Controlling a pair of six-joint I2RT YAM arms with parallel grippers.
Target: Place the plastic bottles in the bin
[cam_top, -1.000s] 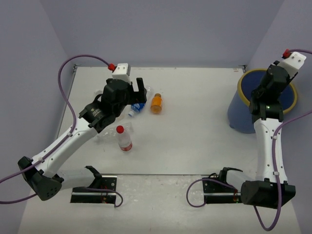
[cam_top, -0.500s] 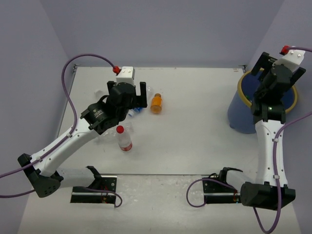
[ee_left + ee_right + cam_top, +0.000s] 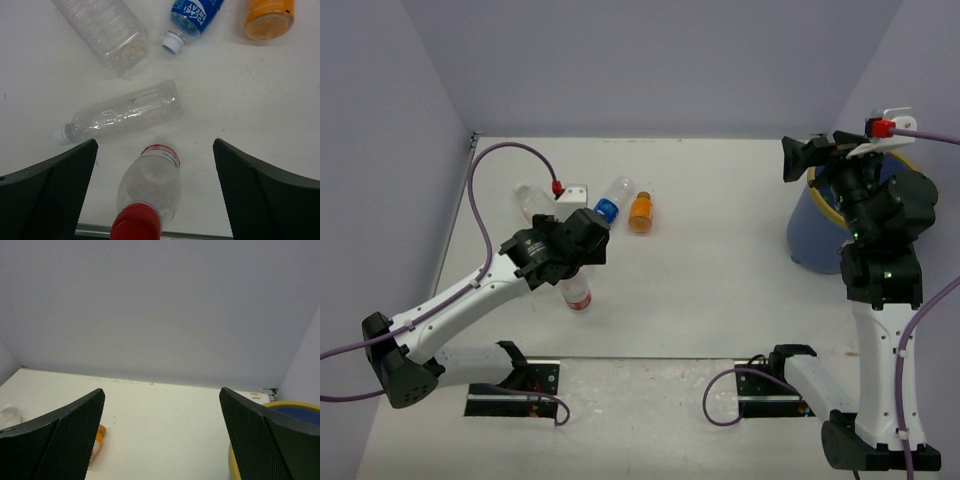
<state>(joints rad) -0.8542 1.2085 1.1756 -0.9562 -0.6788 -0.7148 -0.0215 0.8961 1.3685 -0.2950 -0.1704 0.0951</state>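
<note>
Several plastic bottles lie at the table's left. The red-capped bottle (image 3: 150,185) (image 3: 580,297) stands upright, and my left gripper (image 3: 155,147) (image 3: 578,262) hangs open above it with a finger on each side, apart from it. Beyond it lie a clear bottle (image 3: 120,115), a bigger clear bottle (image 3: 102,30) (image 3: 530,200), a blue-labelled bottle (image 3: 192,15) (image 3: 610,200) and an orange bottle (image 3: 267,15) (image 3: 640,212) (image 3: 97,440). The bin (image 3: 810,235) (image 3: 295,406), blue with a yellow rim, stands at the right, partly behind my right arm. My right gripper (image 3: 803,158) (image 3: 160,392) is open and holds nothing, raised just left of the bin.
Walls close in the table at the back and both sides. The table's near edge (image 3: 200,234) runs just below the red-capped bottle. A purple cable (image 3: 505,160) loops over the left arm.
My right gripper opened over the bin, then swung left and up to face across the table. The left arm drew back from the far bottles to above the red-capped bottle.
</note>
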